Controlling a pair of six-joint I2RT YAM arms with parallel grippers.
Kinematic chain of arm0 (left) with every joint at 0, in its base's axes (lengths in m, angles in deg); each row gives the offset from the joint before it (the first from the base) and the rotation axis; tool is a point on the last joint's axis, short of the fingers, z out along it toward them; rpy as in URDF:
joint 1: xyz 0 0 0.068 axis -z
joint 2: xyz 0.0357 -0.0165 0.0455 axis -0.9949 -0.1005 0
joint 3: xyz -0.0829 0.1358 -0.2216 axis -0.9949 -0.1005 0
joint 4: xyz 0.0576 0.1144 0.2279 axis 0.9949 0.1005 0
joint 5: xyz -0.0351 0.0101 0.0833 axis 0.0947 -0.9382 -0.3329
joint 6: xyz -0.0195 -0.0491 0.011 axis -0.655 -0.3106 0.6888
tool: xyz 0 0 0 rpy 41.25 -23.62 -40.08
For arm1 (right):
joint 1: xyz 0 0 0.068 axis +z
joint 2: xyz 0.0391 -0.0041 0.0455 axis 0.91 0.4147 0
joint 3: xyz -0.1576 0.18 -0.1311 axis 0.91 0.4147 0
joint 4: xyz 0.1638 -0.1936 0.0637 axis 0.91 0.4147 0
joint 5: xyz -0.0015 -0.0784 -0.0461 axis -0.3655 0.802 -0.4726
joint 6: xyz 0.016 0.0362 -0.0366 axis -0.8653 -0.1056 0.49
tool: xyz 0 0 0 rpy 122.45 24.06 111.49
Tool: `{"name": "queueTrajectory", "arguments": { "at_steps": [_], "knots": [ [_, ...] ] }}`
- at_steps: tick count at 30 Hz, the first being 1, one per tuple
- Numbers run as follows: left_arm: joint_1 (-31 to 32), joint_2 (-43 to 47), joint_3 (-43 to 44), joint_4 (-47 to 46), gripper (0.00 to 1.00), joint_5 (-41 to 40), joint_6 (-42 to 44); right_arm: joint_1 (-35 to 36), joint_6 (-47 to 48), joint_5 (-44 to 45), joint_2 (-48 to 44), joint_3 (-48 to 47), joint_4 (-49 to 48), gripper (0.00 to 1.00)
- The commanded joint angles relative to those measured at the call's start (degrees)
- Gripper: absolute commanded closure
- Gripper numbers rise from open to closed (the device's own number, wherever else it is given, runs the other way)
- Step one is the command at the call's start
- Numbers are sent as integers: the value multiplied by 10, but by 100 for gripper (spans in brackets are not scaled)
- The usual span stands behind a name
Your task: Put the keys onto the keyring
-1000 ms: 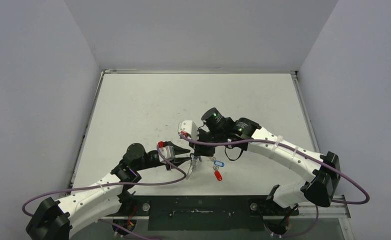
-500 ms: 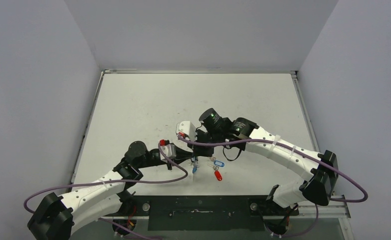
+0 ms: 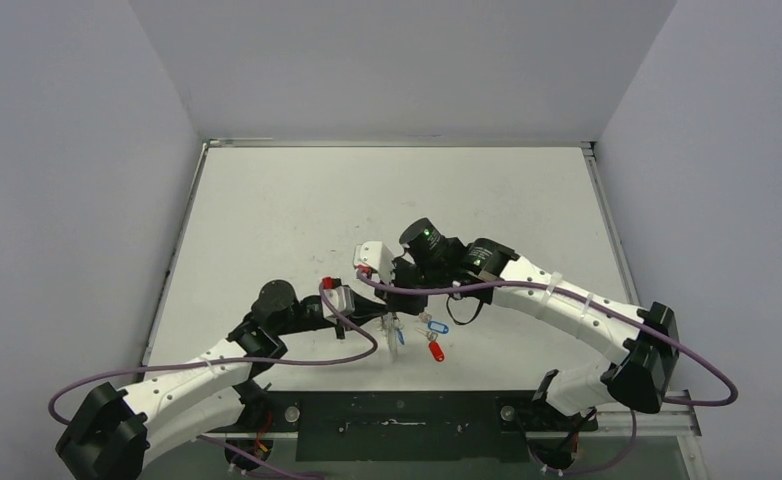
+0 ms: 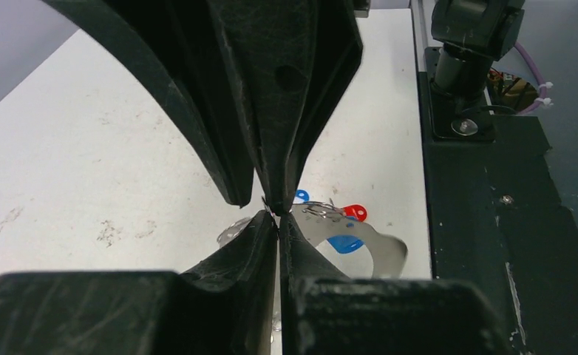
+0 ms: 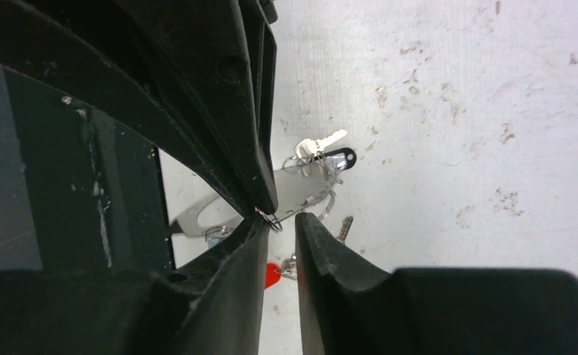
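Note:
My left gripper is shut on a thin wire of the keyring at its tips. The silvery hoop curves away just beyond it and hangs below it in the top view. My right gripper meets the left tip to tip; its fingers come down from above. Its tips stand a narrow gap apart, a small wire loop touching one pad. A blue-tagged key and a red-tagged key lie on the table just right. Another blue tag shows by the hoop.
The white table is walled at back and sides. A black base plate runs along the near edge between the arm bases. Purple cables loop beside both grippers.
My left gripper has shut on the keyring. The blue tag under it shifted right. The right arm barely moved.

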Motion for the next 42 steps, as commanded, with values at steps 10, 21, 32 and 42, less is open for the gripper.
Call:
{"name": "queueTrajectory", "arguments": {
  "at_steps": [10,21,32,42],
  "knots": [
    [2,76,-82,-156,100,-82,-45,-77,-52,-78,-190,187,-304,46],
    [2,81,-97,-184,100,-65,-55,-88,-39,-111,-172,225,-361,58],
    [3,75,-96,-188,100,-67,-53,-84,-25,-128,-109,235,-360,68],
    [3,73,-99,-193,100,-69,-57,-76,-87,-168,-150,316,-524,65]
  ]
}}
